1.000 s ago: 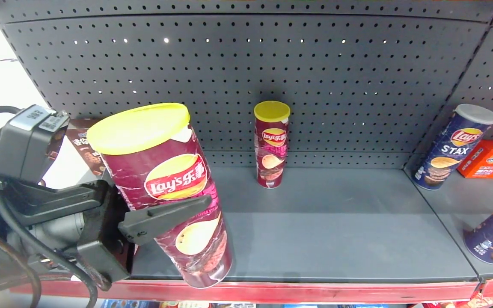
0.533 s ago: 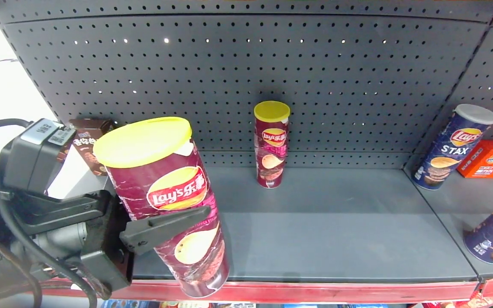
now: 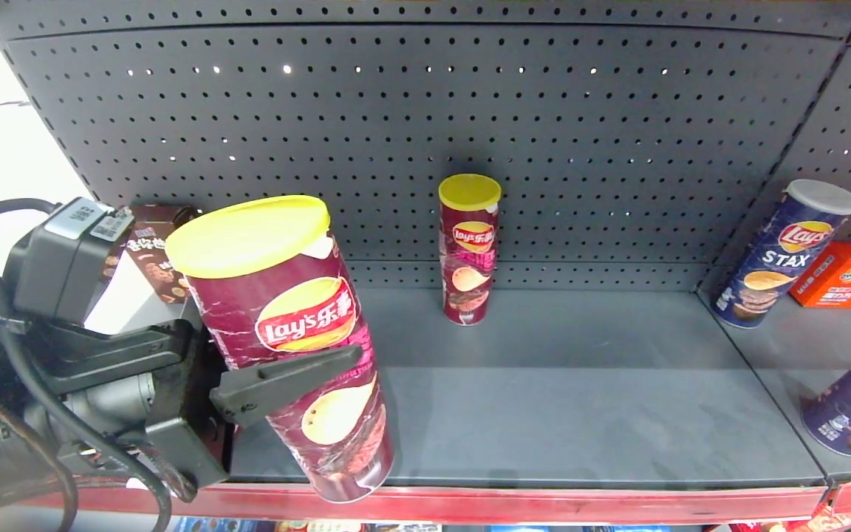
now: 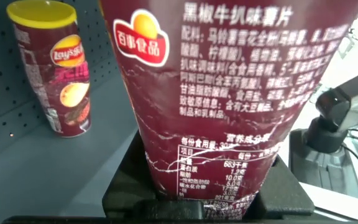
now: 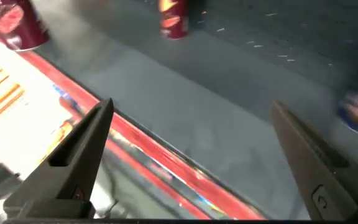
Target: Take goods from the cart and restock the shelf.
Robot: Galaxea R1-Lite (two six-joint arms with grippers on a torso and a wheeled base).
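A maroon cylindrical chip can with a yellow plastic lid (image 3: 285, 340) is held in the left gripper (image 3: 307, 355), the jaws being closed on its middle. One black finger (image 3: 285, 373) is seen across the can's front; the other is hidden behind it. The can is tilted, lid toward the robot's left, at the left front of the dark grey metal shelf (image 3: 580, 399). Its base is seen against the red front strip (image 3: 544, 506), and whether it touches the shelf cannot be told. In the left wrist view the can (image 4: 229, 93) is cut off at the top.

A second maroon can with a yellow lid (image 3: 468, 251) is stood upright at the back of the shelf, against the grey perforated back panel (image 3: 470, 133), well apart from the held one. A brown snack box (image 3: 152, 251) is partly hidden behind the left wrist.

On the neighbouring shelf section to the right, a dark blue can with a grey lid (image 3: 784, 255) is seen whole. A second blue can (image 3: 850, 403) and an orange carton (image 3: 850, 273) are cut off by the edge.

In the right wrist view the right gripper (image 5: 191, 104) is seen with its jaws spread wide and nothing between them, above the red strip and the shelf front. That view is blurred, so the far maroon can (image 5: 174, 18) is only roughly made out.
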